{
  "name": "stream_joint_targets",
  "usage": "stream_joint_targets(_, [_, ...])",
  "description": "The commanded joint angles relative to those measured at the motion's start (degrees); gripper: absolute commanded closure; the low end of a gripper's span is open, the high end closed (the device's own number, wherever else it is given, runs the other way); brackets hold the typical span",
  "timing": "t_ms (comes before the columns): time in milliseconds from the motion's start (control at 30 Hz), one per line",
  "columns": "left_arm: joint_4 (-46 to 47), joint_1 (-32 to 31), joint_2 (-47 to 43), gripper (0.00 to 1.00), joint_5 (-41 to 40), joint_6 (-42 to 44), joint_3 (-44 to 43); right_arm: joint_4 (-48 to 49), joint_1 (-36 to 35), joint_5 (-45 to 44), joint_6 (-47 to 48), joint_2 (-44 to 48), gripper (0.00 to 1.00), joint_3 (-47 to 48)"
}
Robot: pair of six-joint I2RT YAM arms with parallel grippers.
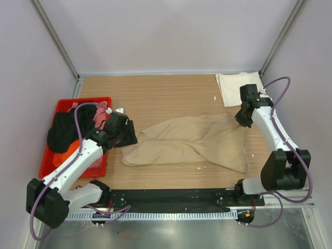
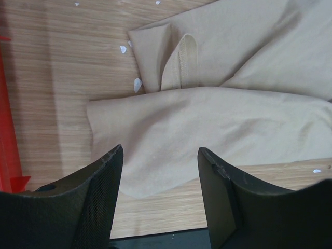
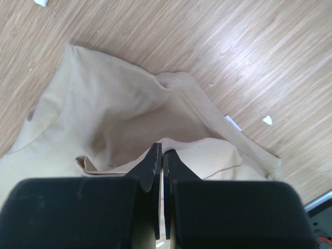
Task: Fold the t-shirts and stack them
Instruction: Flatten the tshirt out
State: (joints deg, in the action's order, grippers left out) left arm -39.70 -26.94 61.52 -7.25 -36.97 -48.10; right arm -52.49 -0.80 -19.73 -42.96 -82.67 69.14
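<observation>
Right gripper [image 3: 162, 151] fingers pressed together, pinching a raised fold of the tan t-shirt [image 3: 119, 104], which spreads away from them across the wooden table [image 3: 270, 46]. Left gripper [image 2: 160, 150] fingers spread wide, hovering over the same shirt's corner without touching it. A folded cream-white t-shirt [image 1: 233, 88] lies beyond the right fingers. Behind the left fingers, a red bin [image 1: 51, 165] holds a black t-shirt [image 1: 61, 130].

Tabletop [image 1: 166, 96] free at far centre; tan t-shirt [image 1: 192, 140] covers middle; red bin [image 1: 83, 100] blocks left; cream t-shirt [image 1: 231, 88] fills far-right corner.
</observation>
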Motion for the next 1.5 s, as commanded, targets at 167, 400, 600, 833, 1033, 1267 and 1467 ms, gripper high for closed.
stream_joint_targets(167, [1.6, 0.0, 8.9, 0.38, -0.7, 3.1, -4.2, 2.0, 1.7, 4.6, 12.1, 17.3, 0.99, -8.9])
stream_joint_targets(400, [1.4, 0.2, 25.6, 0.38, -2.9, 5.0, -16.2, 3.5, 1.7, 13.3, 11.6, 23.9, 0.99, -10.7])
stream_joint_targets(600, [2.2, 0.2, 36.5, 0.40, -3.5, 5.1, -21.1, 4.3, 1.7, 16.1, 12.1, 23.2, 0.99, -10.4])
stream_joint_targets(833, [1.4, 0.4, 45.1, 0.75, -5.8, 6.6, -30.4, 5.0, 1.7, 15.9, 11.2, 23.2, 0.99, -9.2])
stream_joint_targets(1033, [-4.7, 4.3, 51.4, 1.00, -11.6, 9.6, -47.9, -1.9, 1.7, 5.7, 9.9, 22.5, 0.99, -2.1])
stream_joint_targets(1267, [-8.5, 10.8, 62.1, 1.00, -9.6, 10.8, -66.8, -6.0, 1.7, 4.2, 7.1, 25.5, 0.99, 3.5])
stream_joint_targets(1467, [-10.5, 7.8, 55.4, 0.89, 0.9, 13.5, -61.2, -6.9, 1.7, 15.8, 8.3, 29.8, 0.99, 1.0])
